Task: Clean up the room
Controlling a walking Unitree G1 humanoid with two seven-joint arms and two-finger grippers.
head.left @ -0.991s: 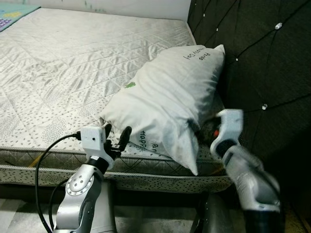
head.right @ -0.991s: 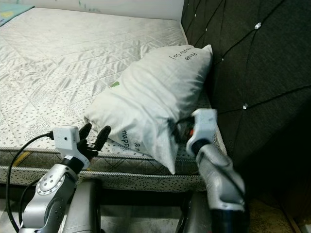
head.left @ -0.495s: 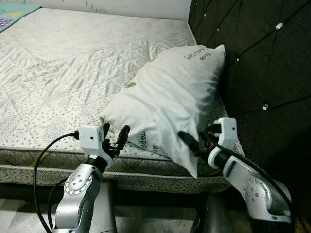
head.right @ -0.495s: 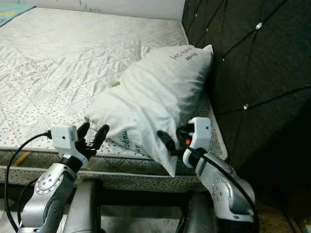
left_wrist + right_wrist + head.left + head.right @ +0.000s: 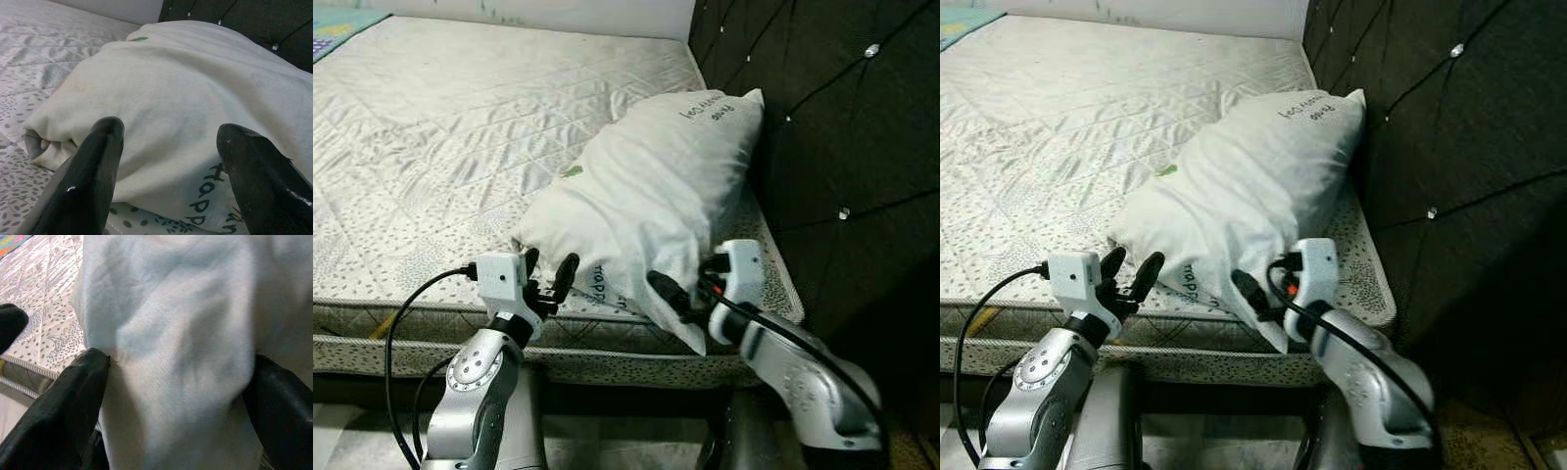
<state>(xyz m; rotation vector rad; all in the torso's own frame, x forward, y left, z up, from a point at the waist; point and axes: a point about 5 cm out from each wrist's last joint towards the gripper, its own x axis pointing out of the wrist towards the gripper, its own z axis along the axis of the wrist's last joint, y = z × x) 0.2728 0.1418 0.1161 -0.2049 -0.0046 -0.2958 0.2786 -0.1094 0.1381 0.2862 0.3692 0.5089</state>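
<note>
Pillow [image 5: 646, 201], white with dark lettering and a small green mark, lies on the bare quilted mattress [image 5: 440, 127] at the bed's corner, its far end leaning against the dark tufted headboard [image 5: 822, 108] toward 1 o'clock and its near end reaching the mattress edge at about 6 o'clock. One loose corner of the pillowcase hangs over that edge.

Right gripper [image 5: 690, 294] sits at roughly 5 o'clock in the head views, pushed up against the hanging corner of the pillow. Its jaws stand wide apart. In the right wrist view the white cloth bulges between the two black fingers [image 5: 58, 401]; one finger touches the fabric along a fold, while the other lies at the cloth's far side, and the jaws are not closed on it.

Left gripper [image 5: 546, 276] is at about 7 o'clock, raised at the mattress edge just beside the pillow's lower left end. Its jaws are also apart, holding nothing. In the left wrist view the fingers [image 5: 83, 171] frame the rolled near end of the pillow, with the printed letters showing between them, and a gap remains between fingertips and cloth.

A black cable [image 5: 406, 313] loops from the left wrist camera down past the silver arm.
</note>
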